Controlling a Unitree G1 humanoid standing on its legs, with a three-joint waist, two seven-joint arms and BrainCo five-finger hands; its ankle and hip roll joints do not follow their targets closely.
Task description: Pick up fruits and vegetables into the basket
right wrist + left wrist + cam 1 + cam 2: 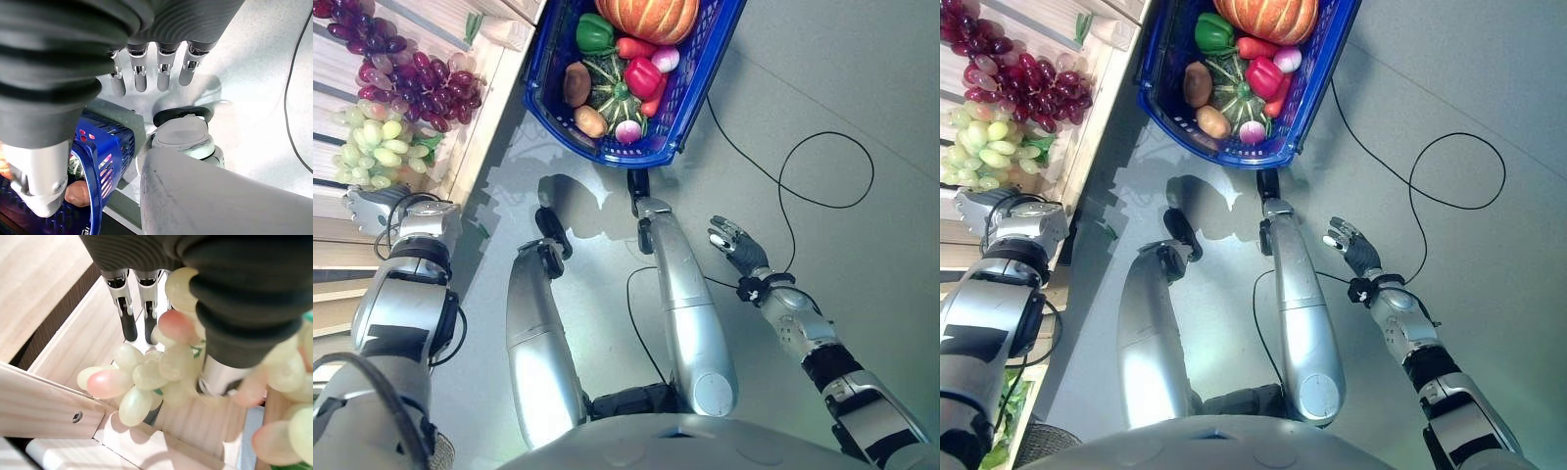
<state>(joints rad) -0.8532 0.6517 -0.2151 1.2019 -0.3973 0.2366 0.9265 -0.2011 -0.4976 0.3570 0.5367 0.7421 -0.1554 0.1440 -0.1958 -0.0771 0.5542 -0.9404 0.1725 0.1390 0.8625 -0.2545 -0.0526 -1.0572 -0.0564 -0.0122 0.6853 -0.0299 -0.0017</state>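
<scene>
The left robot hand (146, 303) reaches with straight fingers onto the green grapes (372, 147) at nine o'clock, readying a grasp; the right robot hand (736, 243) hangs spread; the basket (695, 78) waits at twelve.

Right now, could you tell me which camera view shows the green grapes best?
The left wrist view: the green grapes hang close against the left hand, over the wooden crate. Both eye views show the bunch small, lying beside the purple grapes.
</scene>
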